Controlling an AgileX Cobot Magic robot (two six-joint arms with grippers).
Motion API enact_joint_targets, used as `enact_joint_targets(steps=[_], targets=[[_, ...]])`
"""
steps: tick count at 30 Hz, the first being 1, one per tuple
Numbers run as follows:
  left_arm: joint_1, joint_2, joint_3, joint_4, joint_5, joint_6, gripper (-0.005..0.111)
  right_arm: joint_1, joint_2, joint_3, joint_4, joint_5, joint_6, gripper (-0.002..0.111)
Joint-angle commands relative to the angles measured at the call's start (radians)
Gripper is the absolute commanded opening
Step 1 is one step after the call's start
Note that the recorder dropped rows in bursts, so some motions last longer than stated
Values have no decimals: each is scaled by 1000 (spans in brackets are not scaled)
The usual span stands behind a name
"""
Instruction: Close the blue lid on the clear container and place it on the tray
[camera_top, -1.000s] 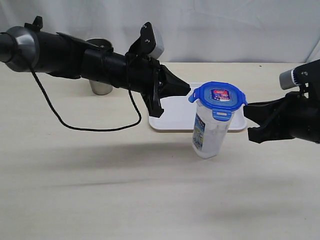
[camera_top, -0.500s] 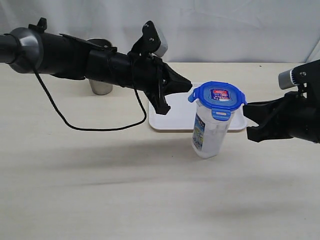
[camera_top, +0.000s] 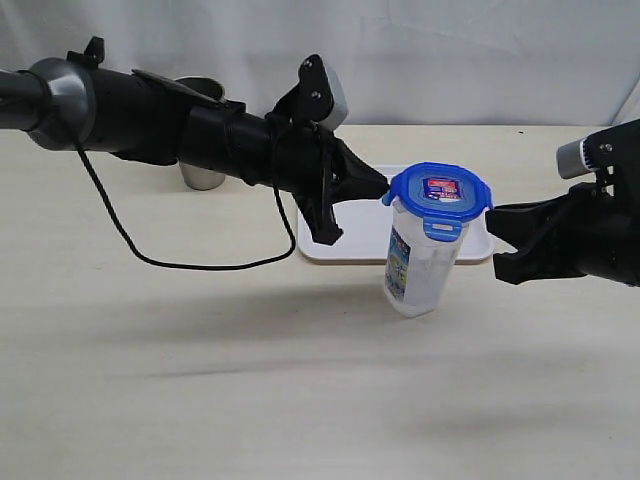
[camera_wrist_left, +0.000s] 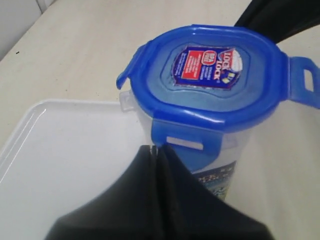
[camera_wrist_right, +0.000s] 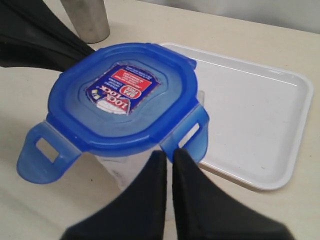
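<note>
The clear container stands on the table just in front of the tray, with the blue lid sitting on its mouth. Two of the lid's flaps stick outward; the flap facing my left gripper hangs down. My left gripper is shut, holds nothing, and its tip rests against the lid's left edge; the left wrist view shows this gripper right under that flap. My right gripper is shut and empty, just right of the lid; this gripper's tips almost touch a hanging flap.
A grey steel tumbler stands at the back left, partly behind my left arm. A black cable droops from that arm in a loose loop. The white tray holds nothing. A pale curtain closes off the back.
My left gripper has moved a little right and down, from short of the lid to touching its left edge. The container, lid and right arm have stayed where they were.
</note>
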Motion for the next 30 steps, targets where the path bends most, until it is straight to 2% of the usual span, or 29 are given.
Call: enact_joint_targets(steps=[1,6,9,18,23,30], targets=[[-5,0,-14,-1,-70,30,0,-2,3,-3,2,-8,-6,4],[-5,0,-22,-57,-252,30,0,-2,3,3,-2,-8,-6,4],[-5,0,-43,-87,-263,30,0,-2,3,8,-5,-8,-4,4],[-5,0,-89,-94,-119,30,0,-2,3,10,-81,-21,60,4],[-5,23,-87,-69,-126,27,0,-2,3,10,-185,-77,134,4],[-5,74,-87,-67,-58,28,0,-2,3,10,-187,-72,134,4]])
